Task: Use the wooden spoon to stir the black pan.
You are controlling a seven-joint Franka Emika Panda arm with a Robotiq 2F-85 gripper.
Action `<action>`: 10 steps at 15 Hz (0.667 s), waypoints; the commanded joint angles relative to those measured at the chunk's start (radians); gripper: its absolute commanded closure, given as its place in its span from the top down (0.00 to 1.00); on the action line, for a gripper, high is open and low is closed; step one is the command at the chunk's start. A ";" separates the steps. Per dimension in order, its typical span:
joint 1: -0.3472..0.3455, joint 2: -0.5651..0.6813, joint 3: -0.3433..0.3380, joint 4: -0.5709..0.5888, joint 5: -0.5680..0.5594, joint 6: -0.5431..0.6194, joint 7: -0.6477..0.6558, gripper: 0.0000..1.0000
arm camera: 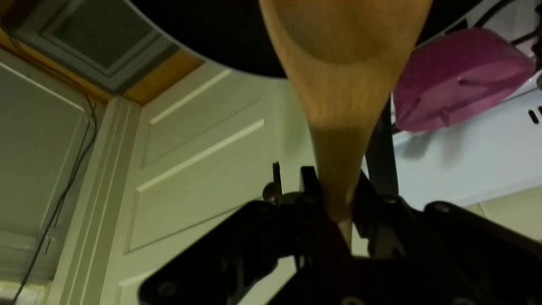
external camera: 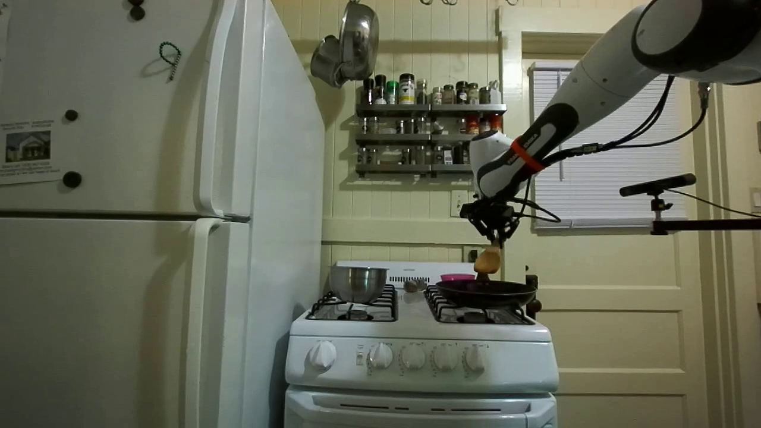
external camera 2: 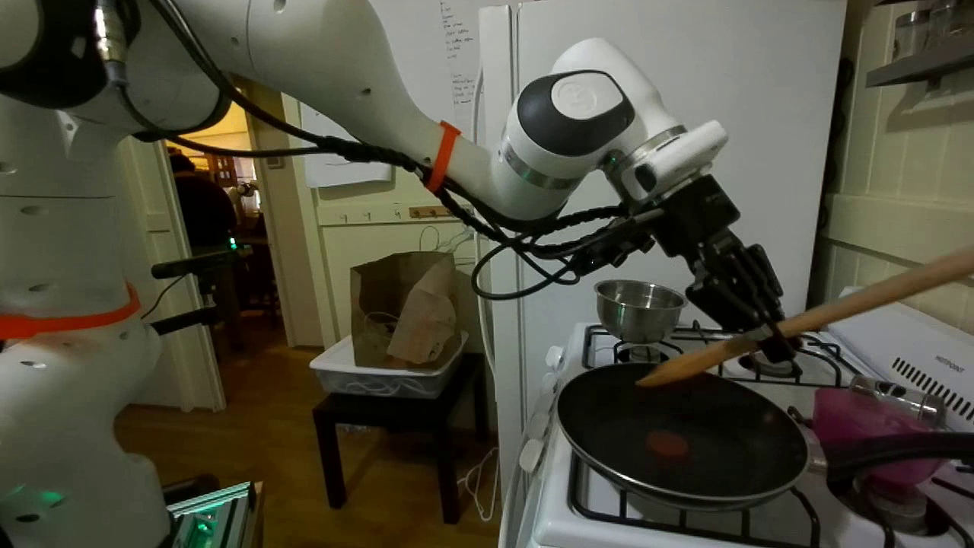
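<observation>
The wooden spoon (external camera 2: 875,301) is tan with a broad head and a long handle. My gripper (external camera 2: 768,339) is shut on it near where the head meets the handle. The handle rises back toward the wall and the head tilts down over the black pan (external camera 2: 685,426). The pan shows a red spot at its middle. In an exterior view, the spoon head (external camera: 488,261) appears slightly above the pan's rim (external camera: 487,294). In the wrist view, the spoon (arm camera: 343,84) runs between the fingers (arm camera: 336,199) and hides part of the pan (arm camera: 211,38).
A steel pot (external camera 2: 639,308) stands on the stove's other side. A pink container (external camera 2: 867,434) is behind the pan, close to the pan's black handle (external camera 2: 898,449). The white fridge (external camera: 285,178) stands beside the stove (external camera: 416,362). Spice shelves (external camera: 431,110) hang on the wall.
</observation>
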 commanded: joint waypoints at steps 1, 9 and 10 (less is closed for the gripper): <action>0.025 -0.090 0.026 -0.067 -0.256 0.039 0.127 0.05; 0.003 -0.032 0.065 -0.013 -0.255 0.008 0.133 0.05; 0.012 -0.022 0.070 -0.013 -0.313 0.008 0.170 0.05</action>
